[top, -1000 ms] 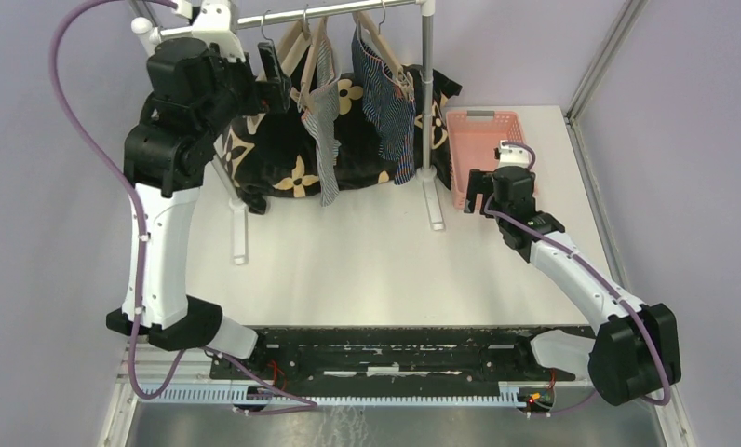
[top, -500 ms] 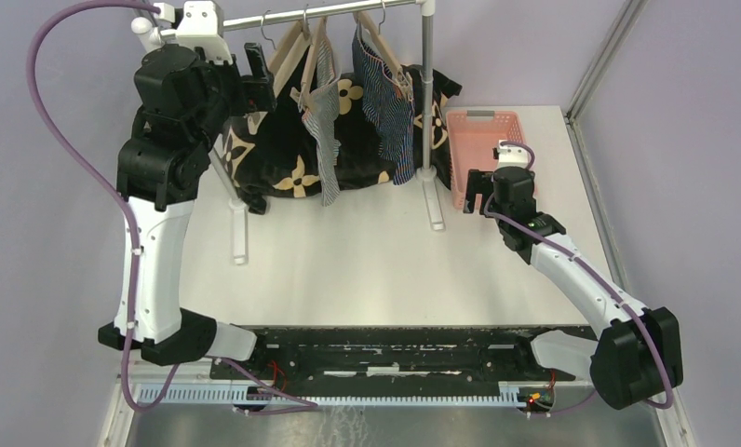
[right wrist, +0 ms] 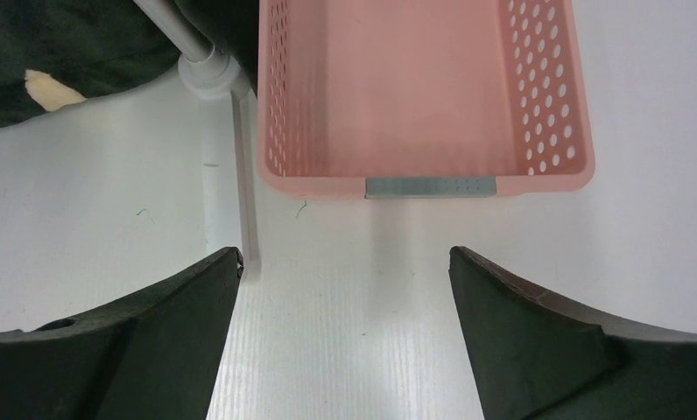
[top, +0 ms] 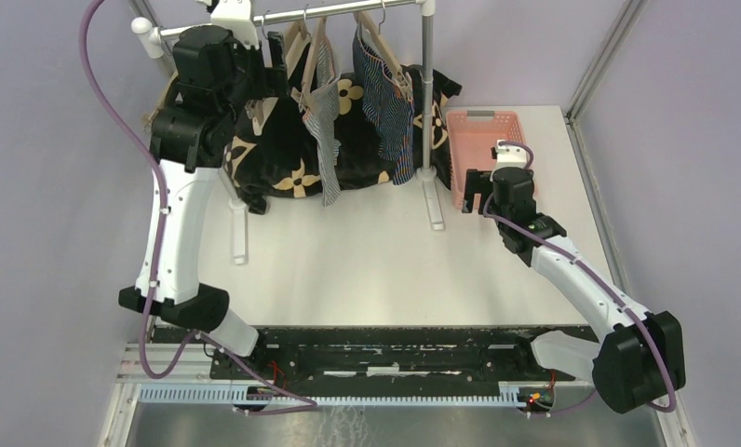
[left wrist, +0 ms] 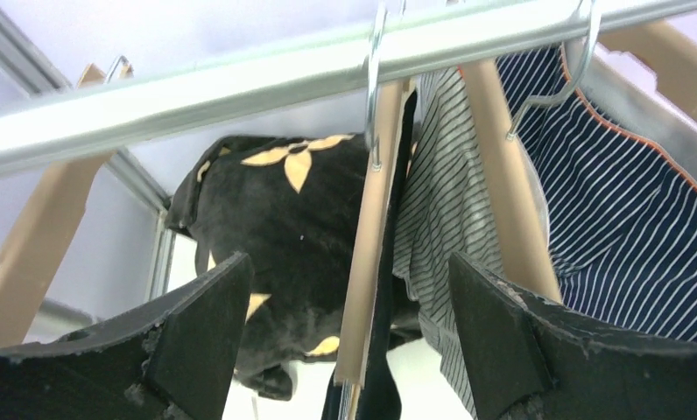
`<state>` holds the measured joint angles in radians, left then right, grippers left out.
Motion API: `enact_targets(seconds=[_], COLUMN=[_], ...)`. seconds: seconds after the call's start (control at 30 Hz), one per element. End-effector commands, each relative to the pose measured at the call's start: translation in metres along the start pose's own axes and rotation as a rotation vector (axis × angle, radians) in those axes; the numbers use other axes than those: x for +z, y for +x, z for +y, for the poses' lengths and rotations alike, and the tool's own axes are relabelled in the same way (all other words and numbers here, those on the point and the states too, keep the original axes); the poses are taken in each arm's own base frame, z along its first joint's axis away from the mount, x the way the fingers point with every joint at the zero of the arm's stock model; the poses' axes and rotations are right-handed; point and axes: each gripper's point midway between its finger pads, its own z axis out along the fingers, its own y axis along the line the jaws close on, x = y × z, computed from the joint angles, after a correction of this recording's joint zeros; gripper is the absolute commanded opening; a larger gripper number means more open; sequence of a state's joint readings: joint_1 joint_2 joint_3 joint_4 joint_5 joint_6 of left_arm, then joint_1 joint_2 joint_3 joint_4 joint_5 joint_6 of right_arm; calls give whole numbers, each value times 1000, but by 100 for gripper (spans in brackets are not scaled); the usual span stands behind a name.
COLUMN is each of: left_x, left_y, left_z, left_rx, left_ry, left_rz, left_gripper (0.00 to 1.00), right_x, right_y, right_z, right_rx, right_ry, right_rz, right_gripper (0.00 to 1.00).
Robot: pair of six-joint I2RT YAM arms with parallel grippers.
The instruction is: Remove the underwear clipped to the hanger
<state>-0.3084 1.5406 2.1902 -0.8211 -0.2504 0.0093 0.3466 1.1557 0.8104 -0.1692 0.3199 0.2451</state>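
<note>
Three briefs hang on wooden hangers on the metal rail (left wrist: 240, 83). The plain black brief (left wrist: 387, 350) hangs on the left hanger (left wrist: 371, 254), the grey-white striped one (left wrist: 441, 210) beside it and the navy striped one (left wrist: 625, 236) on the right. In the top view the grey one (top: 326, 130) and the navy one (top: 387, 102) hang mid-rail. My left gripper (left wrist: 347, 289) is open, raised under the rail (top: 272, 70), its fingers on either side of the left hanger and black brief without touching. My right gripper (right wrist: 345, 332) is open and empty above the table (top: 476, 191).
A big black cloth with tan flowers (top: 292, 158) lies behind the rack. A pink basket (right wrist: 424, 87) stands just ahead of my right gripper, beside the rack's right post and foot (right wrist: 240, 175). In the top view the basket (top: 486, 126) is at the back right.
My left arm has moved slightly forward toward the rail, bringing its open gripper around the left hanger. The right arm has barely moved.
</note>
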Motion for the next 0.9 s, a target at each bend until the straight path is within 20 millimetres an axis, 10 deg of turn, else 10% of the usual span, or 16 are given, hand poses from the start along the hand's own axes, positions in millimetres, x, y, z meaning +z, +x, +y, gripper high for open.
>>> enact_targets(seconds=[0.0,0.5,0.87], left_x=[-3,15,13], left_y=[-28,18,2], left_z=[0,-4,-3], left_rx=[28,-15,-41], left_ry=[48,150,139], left_rz=[-46,138,57], left_gripper=[88,75,57], right_x=[-7,-8,-7], right_y=[-25,-26,-25], right_z=[2,11,20], right_rx=[12,-11,-28], right_ry=[-3,-25,-47], right_rz=[-92,-96,-91], right_gripper=[97,97,97])
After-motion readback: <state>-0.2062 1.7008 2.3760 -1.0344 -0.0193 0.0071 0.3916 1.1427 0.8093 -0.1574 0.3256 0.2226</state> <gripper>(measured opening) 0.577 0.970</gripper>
